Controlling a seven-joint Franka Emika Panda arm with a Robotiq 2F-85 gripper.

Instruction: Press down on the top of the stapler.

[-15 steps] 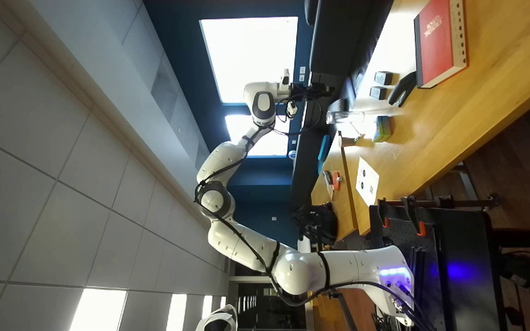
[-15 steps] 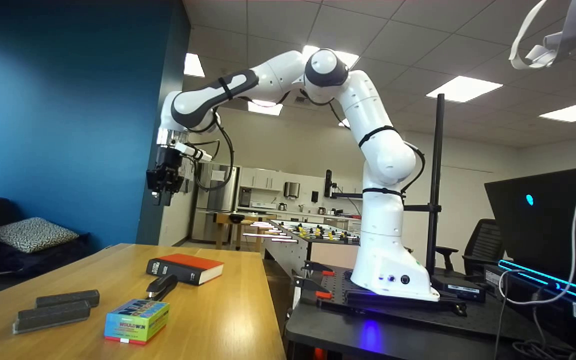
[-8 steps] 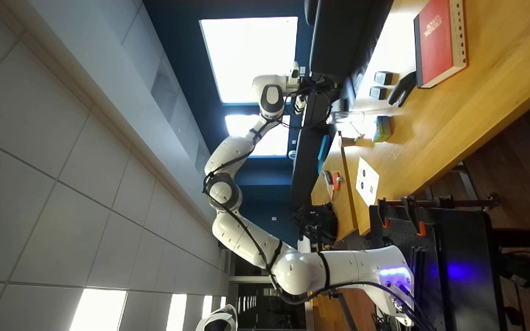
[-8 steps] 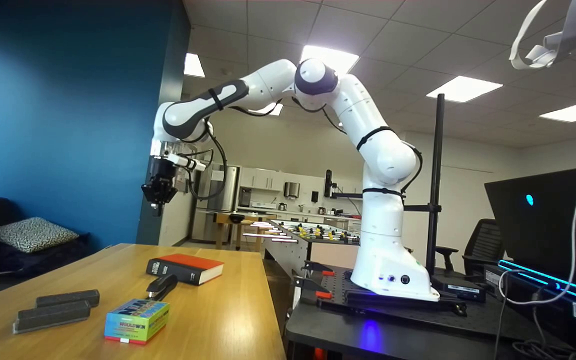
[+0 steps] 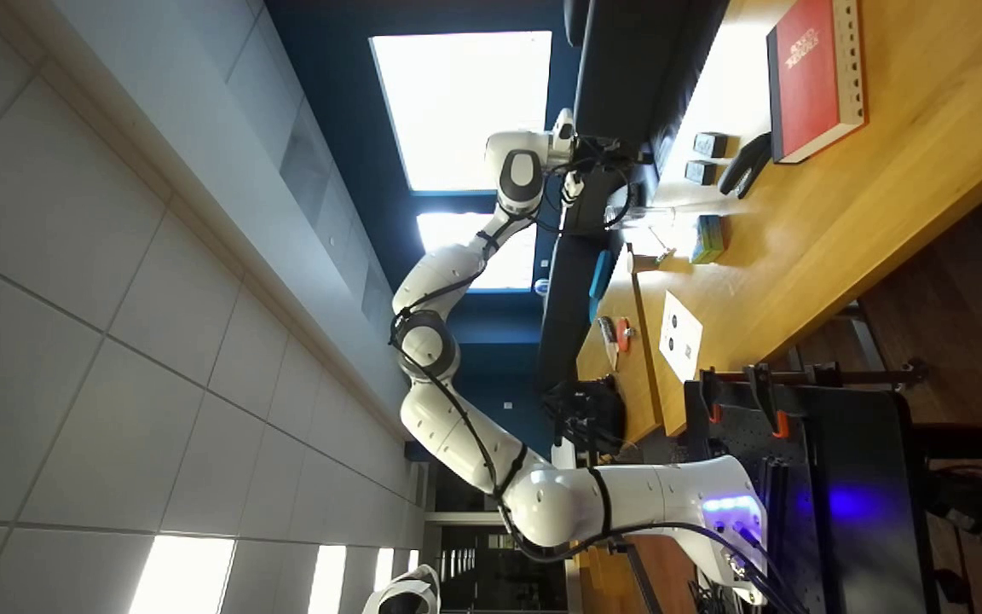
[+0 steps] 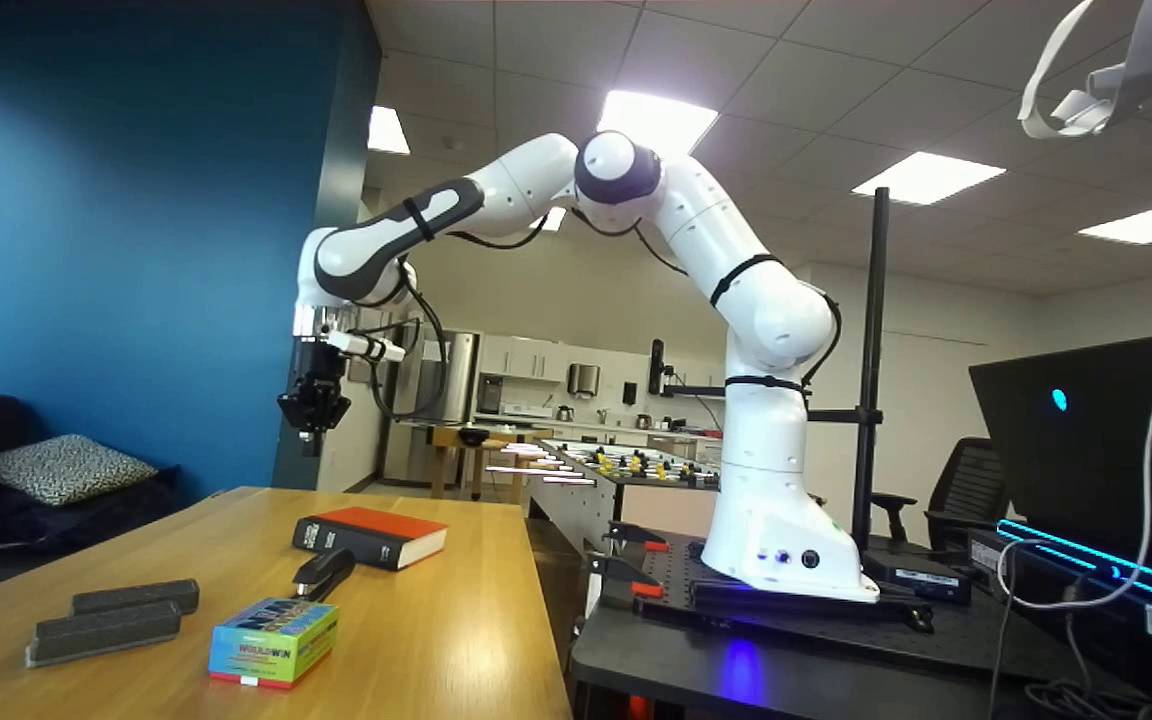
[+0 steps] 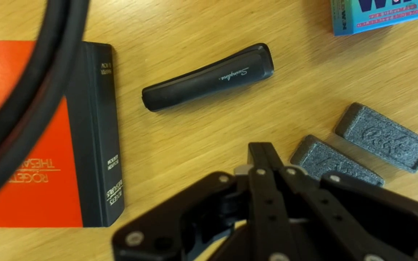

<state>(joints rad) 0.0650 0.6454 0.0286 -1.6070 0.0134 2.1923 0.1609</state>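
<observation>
Stapler lies on table between book and box, apart from both; gripper hangs well above table, jaws together.

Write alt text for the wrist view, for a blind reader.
A black stapler lies on a wooden table; the shut gripper reaches in from the bottom edge. A red-and-black thesaurus, partly behind cables, lies left, two gray blocks lower right, a cropped box top right.
</observation>
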